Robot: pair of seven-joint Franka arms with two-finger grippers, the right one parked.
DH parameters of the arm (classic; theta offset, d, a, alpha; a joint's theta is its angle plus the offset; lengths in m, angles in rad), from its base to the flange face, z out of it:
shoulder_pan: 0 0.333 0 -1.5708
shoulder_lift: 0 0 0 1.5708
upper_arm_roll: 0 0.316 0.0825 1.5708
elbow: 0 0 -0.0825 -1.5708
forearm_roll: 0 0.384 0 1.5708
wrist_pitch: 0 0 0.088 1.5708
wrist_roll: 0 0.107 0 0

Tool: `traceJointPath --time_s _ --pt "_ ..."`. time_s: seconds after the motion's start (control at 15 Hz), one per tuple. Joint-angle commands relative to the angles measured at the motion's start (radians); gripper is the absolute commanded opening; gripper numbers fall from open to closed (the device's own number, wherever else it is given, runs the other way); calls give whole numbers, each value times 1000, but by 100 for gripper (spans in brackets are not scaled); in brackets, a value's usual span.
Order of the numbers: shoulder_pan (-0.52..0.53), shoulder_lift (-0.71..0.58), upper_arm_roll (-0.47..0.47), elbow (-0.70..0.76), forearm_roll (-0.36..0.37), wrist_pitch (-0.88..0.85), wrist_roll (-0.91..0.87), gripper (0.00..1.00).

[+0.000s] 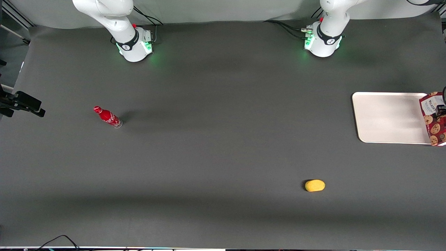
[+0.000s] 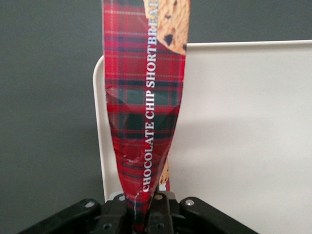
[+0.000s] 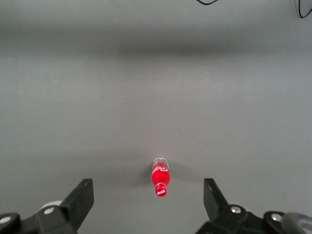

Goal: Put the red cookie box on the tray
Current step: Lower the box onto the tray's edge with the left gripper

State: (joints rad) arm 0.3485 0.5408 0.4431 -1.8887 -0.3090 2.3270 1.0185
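The red cookie box (image 1: 433, 122) (image 2: 146, 97) is a tartan-and-cookie printed carton held up on end over the tray's edge at the working arm's end of the table. My gripper (image 2: 143, 208) is shut on the box's narrow, pinched end, and the carton is squeezed flat between the fingers. In the front view only a dark bit of the gripper (image 1: 441, 109) shows against the box at the picture's border. The cream-white tray (image 1: 386, 118) (image 2: 243, 122) lies flat on the dark table below the box, with nothing on its surface.
A small red soda bottle (image 1: 108, 116) (image 3: 161, 179) stands toward the parked arm's end of the table. A yellow oval object (image 1: 315, 185) lies nearer to the front camera than the tray. A black device (image 1: 21, 103) sits at the table's parked-arm end.
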Motion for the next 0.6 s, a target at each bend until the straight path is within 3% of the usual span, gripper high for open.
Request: traceJointPath --time_s 0.0,0.53 --pt "7 22 8 8 -39 -1 26 0" --pt "12 27 29 -4 -39 -9 29 0"
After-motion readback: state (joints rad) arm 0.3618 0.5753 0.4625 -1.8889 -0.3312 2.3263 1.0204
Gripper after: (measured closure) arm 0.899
